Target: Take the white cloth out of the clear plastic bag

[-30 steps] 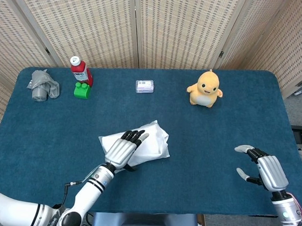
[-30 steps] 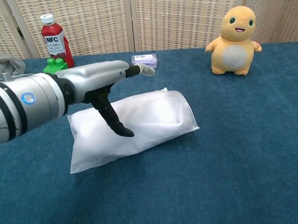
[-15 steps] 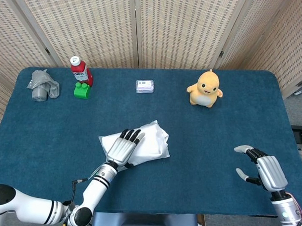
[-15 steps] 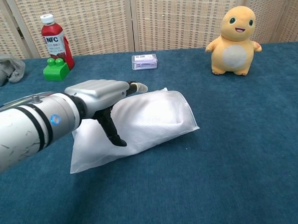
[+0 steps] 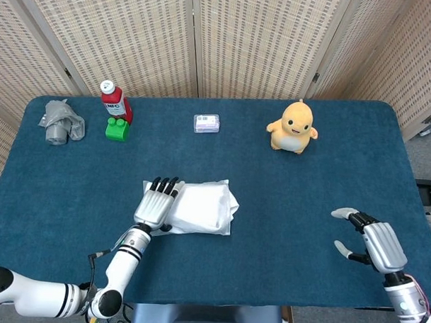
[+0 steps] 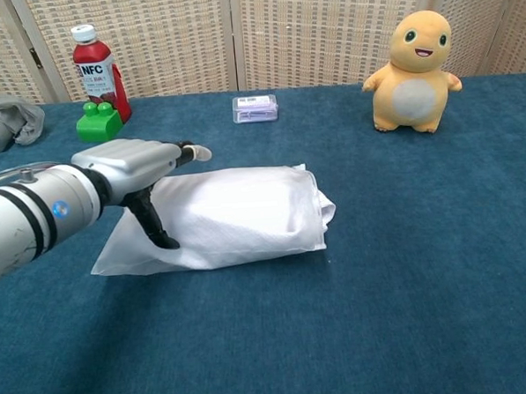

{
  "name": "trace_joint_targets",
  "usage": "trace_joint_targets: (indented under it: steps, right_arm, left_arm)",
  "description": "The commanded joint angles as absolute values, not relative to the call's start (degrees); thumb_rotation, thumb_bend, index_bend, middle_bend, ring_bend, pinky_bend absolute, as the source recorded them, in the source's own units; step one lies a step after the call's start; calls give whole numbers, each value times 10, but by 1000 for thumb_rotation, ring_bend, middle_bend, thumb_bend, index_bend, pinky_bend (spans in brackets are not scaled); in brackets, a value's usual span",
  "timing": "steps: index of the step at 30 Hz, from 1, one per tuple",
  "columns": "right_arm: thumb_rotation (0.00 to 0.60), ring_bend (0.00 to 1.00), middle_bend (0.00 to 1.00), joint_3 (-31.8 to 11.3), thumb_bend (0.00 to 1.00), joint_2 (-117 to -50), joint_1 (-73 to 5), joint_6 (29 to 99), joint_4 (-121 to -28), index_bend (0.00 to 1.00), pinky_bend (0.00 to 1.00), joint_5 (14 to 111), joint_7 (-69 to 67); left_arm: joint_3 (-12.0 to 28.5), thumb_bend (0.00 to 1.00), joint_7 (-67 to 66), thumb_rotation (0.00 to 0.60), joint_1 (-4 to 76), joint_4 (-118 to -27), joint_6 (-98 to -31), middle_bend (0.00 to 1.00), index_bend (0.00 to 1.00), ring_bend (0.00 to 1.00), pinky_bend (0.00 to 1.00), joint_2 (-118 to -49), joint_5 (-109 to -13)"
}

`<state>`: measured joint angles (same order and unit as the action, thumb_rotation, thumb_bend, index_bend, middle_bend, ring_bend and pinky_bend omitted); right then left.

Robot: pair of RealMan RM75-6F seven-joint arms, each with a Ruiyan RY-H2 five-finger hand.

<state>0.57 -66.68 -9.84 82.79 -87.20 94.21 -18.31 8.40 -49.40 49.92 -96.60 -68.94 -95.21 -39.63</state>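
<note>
The clear plastic bag [image 5: 217,217] lies flat near the middle of the blue table [image 5: 307,186], long side running left to right, and the white cloth [image 6: 246,211] fills it. The bag's flat empty end [image 6: 114,256] points left. My left hand [image 5: 154,202] rests palm down on that left end, fingers stretched forward. In the chest view the left hand [image 6: 133,164] has its thumb [image 6: 156,229] pointing down against the bag's front side. My right hand [image 5: 374,241] hovers at the table's right front, open and empty, far from the bag.
Along the back stand a red bottle [image 5: 115,100], a green block [image 5: 117,129], a grey crumpled cloth [image 5: 60,122], a small clear box [image 5: 206,123] and a yellow plush toy [image 5: 294,127].
The left hand has moved left, slightly forward and down, and the bag has turned and shifted with it, from slanted to level. The right hand has barely moved.
</note>
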Motion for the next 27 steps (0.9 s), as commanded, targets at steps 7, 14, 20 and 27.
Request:
trace_joint_targets:
  steps: [7,14,20,27]
  right_arm:
    - [600,328,311,5,245,-663,-103,825,-883,317,496,946,-172]
    - [600,328,316,6,245,-658,-103,823,-892,317,496,944,-166]
    - [600,328,318,6,244,-659,-103,820,-889,317,496,941,-170]
    - [600,328,321,7,244,-660,-104,818,-884,317,496,940,-174]
  left_arm:
    - [101,0,-483,600,504,-995,-673,0,0,0,0,-936,-377]
    - [133,0,-543,600,546,-992,-660,0,0,0,0,-939,-252]
    - [140,0,-567,600,576,-977,-650,0,0,0,0,-946,-203]
    - [142,0,-593,600,609,-954,-639,0,0,0,8,-952,-153]
